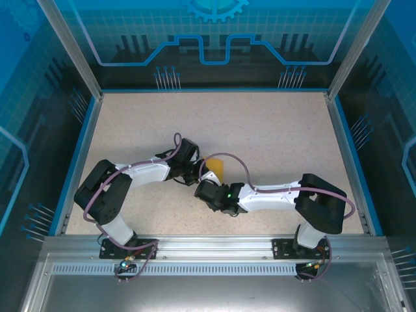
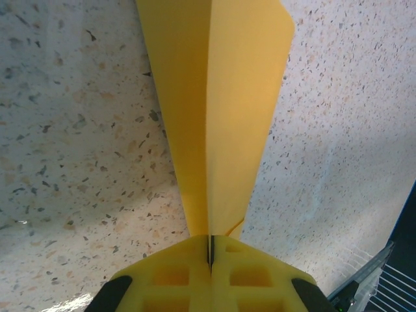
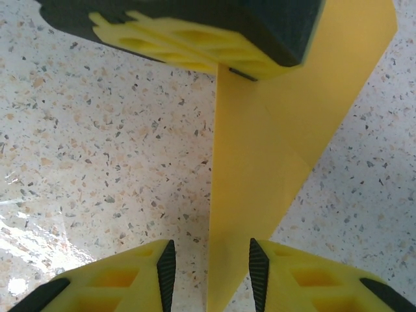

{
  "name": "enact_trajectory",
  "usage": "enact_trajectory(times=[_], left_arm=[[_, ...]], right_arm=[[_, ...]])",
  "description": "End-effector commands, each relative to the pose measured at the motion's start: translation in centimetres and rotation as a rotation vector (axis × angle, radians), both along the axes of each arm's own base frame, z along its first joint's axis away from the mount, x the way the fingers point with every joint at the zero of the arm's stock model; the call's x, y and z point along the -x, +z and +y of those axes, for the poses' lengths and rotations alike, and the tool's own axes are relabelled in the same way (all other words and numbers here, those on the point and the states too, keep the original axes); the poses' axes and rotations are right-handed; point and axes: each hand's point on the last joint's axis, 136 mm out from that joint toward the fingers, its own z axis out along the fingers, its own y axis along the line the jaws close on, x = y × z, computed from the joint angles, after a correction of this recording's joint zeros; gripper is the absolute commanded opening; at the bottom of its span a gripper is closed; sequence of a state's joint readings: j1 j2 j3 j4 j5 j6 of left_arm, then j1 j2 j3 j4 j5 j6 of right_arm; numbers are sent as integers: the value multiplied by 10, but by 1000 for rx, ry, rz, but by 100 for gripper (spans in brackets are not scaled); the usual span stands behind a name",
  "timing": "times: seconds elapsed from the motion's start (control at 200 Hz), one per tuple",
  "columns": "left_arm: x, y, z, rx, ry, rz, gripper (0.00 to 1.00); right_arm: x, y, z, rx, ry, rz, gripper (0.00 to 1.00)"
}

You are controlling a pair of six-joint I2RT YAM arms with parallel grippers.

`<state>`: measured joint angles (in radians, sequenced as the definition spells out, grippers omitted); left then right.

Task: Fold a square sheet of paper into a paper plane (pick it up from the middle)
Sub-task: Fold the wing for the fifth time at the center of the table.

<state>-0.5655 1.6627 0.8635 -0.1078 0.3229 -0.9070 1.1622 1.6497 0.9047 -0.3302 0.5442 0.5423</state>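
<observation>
- Left wrist view: nearest the lens, the left gripper point(image 2: 209, 257) has its two yellow fingers point(image 2: 169, 276) pressed together, with only a thin dark seam between them.
- It is clamped on the narrow near part of the sheet of paper point(image 2: 221, 97), which runs away from the jaws and widens with distance.
- A straight crease runs down the middle of the orange-yellow sheet, and its far end leaves the top of the frame above the speckled table point(image 2: 78, 130).
- Right wrist view: the right gripper point(image 3: 211, 276) has its jaws apart, the ribbed black pads point(image 3: 166, 270) standing on either side of the sheet's near tip.
- The left pad is clear of the paper; whether the right pad touches it I cannot tell.
- Farther off, the sheet point(image 3: 273, 143) rises to the left gripper point(image 3: 224, 65), which pinches its edge partway along.
- Top external view: the two arms reach inward from their bases and meet near the middle of the table point(image 1: 260, 123).
- The right gripper point(image 1: 209, 190) sits just nearer than the left gripper point(image 1: 193, 172).
- The sheet point(image 1: 216, 169) shows as a small orange patch just beside both of them.
</observation>
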Motion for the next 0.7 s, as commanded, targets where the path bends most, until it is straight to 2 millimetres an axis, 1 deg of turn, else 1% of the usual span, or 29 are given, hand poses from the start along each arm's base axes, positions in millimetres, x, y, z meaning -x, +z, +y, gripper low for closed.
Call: enact_trajectory(times=[0.0,0.025,0.04,0.06,0.225,0.305,0.385,0.695], left_arm=[[2,10,-9,20,-28,6,5],[3,9,-9,19,-27,7,5],[3,9,-9,20,-28,7,5],[3,10,-9,21,-27,8,5],[4,10,-9,25,-24,14,5],[3,10,-9,26,-22,13,5],[4,10,-9,26,-24,13,5],[4,12,-8,23,-21,13,6]], right_arm=[[-2,5,5,-45,-13,-37,38],[-2,7,7,-56,-12,-39,38],[0,0,1,-40,-12,-32,38],[1,-1,0,-40,-12,-32,37],[-2,-2,2,-44,-13,-45,35],[-3,-4,1,-38,-15,-46,32],[-4,-2,0,-43,-23,-52,30],[-6,-7,-7,-34,-38,-47,17]])
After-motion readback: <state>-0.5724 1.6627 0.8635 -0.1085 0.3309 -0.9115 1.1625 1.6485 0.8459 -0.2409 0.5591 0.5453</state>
